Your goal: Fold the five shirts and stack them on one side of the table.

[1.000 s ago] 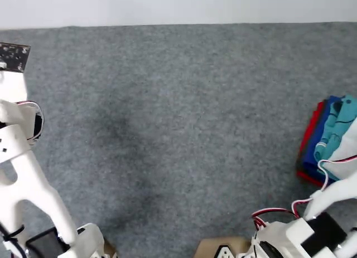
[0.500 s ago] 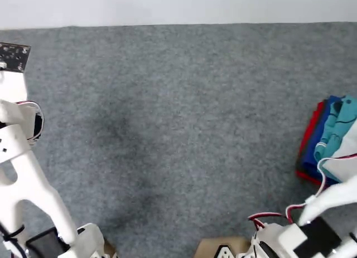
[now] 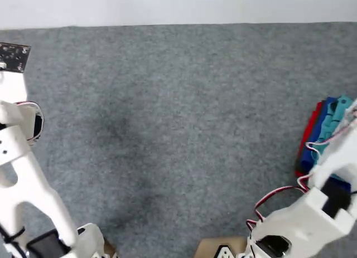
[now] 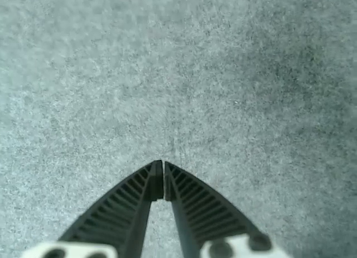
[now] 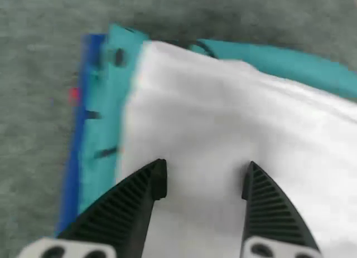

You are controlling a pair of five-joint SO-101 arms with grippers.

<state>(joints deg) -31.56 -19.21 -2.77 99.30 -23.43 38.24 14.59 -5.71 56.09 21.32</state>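
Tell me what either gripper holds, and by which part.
Nothing. The left gripper is shut, empty, over the mat; the right gripper hangs open over the white shirt.

the bench (image 3: 178, 102) is mottled grey all over, with darker patches in the weave. the wall (image 3: 178, 4) is plain white. the stack of shirts (image 3: 319, 136) shows 4 colours: a red shirt (image 3: 307, 144) at its edge, a blue shirt (image 3: 322, 125) beside it, a teal shirt (image 5: 103, 138) with a few small dark marks, and a plain white shirt (image 5: 223, 124) on top. the left gripper (image 4: 163, 177) and the right gripper (image 5: 204, 170) both have black ribbed fingers on white bases. the left arm (image 3: 25, 174) and the right arm (image 3: 304, 222) are white with black parts. the right arm's wires (image 3: 281, 190) are red and white. a small piece (image 3: 215, 248) by the arm bases is tan.
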